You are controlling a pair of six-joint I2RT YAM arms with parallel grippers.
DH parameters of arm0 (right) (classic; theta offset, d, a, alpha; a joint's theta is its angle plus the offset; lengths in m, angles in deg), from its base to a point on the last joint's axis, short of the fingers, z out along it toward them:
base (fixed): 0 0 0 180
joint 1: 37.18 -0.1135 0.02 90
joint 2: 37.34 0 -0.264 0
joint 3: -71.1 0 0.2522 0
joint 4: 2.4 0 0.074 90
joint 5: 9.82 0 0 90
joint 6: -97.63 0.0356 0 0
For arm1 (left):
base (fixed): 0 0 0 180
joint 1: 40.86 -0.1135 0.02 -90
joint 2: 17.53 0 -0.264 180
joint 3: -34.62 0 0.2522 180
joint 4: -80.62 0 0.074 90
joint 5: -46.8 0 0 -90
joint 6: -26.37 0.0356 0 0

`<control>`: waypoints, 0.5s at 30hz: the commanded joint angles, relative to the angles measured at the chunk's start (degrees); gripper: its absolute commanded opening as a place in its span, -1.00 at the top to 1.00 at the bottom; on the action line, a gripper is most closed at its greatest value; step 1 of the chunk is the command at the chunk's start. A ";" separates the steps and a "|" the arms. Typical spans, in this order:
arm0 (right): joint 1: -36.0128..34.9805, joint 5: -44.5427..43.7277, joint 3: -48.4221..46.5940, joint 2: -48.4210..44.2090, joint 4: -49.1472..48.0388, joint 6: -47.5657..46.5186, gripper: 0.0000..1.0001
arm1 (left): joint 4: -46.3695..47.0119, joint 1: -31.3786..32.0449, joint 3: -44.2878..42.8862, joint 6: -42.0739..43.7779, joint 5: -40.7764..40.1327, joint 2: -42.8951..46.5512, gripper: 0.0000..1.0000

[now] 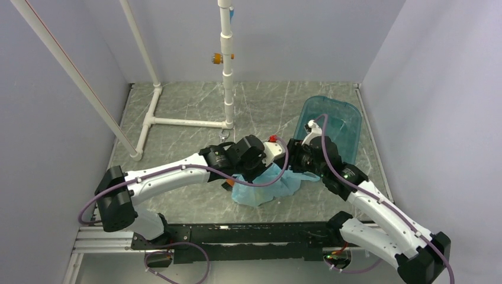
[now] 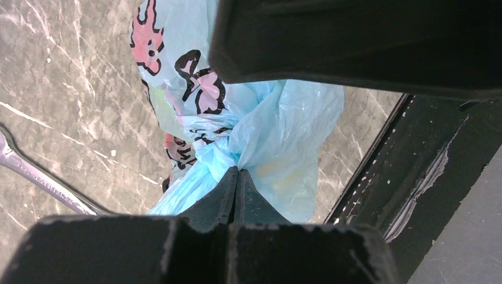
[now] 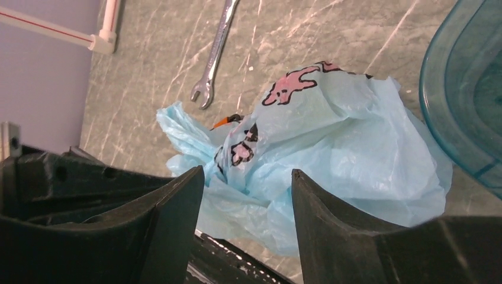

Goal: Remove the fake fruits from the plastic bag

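The light blue plastic bag (image 1: 263, 188) with its pink and dark print lies crumpled on the table between my two grippers. My left gripper (image 1: 257, 171) is shut, and in the left wrist view (image 2: 238, 170) it pinches a gathered fold of the bag (image 2: 284, 118). My right gripper (image 1: 296, 165) is at the bag's right side. It is open in the right wrist view (image 3: 245, 174), with the bag (image 3: 337, 154) just beyond its fingertips. The fruits are hidden; only faint yellowish and greenish tints show through the film. A small orange and dark tip (image 3: 224, 122) pokes out at the bag's edge.
A rigid teal tub (image 1: 331, 121) stands at the back right, close behind the right gripper, and shows in the right wrist view (image 3: 467, 89). A metal wrench (image 3: 216, 53) lies on the marble table behind the bag. A white pipe frame (image 1: 177, 122) stands at the back left.
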 commanded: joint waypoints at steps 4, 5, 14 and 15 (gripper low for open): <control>-0.36 0.60 -2.06 8.04 -5.80 0.67 -0.19 | 1.75 0.16 0.32 0.53 -1.27 3.24 1.00; -1.02 0.02 -2.15 9.28 -5.79 0.74 -0.21 | 1.68 0.19 0.30 0.56 -1.44 3.25 1.00; -11.27 -20.14 -1.94 11.76 -0.40 5.00 -0.11 | 1.50 0.21 -0.02 0.58 -1.16 3.12 1.00; -11.30 -21.14 -1.35 11.07 -0.38 5.64 0.04 | 1.51 0.17 -0.09 0.61 -1.19 3.08 1.00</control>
